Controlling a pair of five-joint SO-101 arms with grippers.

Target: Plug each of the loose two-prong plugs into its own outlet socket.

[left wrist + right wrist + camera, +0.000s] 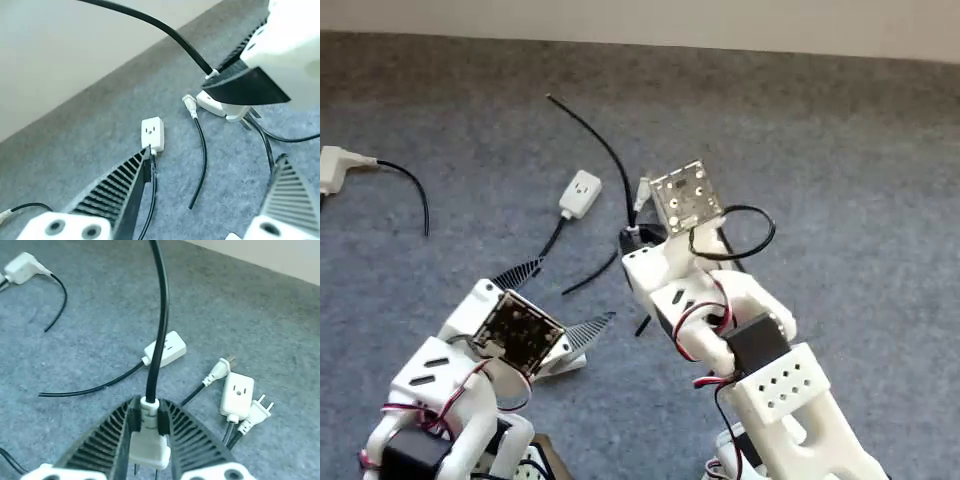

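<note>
While the right gripper (148,404) is closed tight on a white plug (148,442), pinching it between both fingers with its prongs pointing back toward the wrist and its black cord (161,305) arching up and away, the left gripper (215,155) stands wide open and holds nothing. From the high view the left gripper (572,292) hangs over the grey carpet (840,160) at the lower left, and the right gripper (632,237) sits near the middle, just beside it and farther out. A white socket (580,193) lies on the carpet beyond the left gripper, face up, with its own cord trailing back toward the arms; the left wrist view shows this socket (152,132) just past one fingertip. A second socket (237,395) lies near the right gripper, and in the left wrist view it sits (220,105) right under that gripper. Touching or nearly touching the second socket are a loose plug (220,370) on one side and a third plug (260,410) on the other, prongs bare, neither one inserted. A far plug (332,168) lies well apart at the left edge of the carpet, its short cord curling beside it.
</note>
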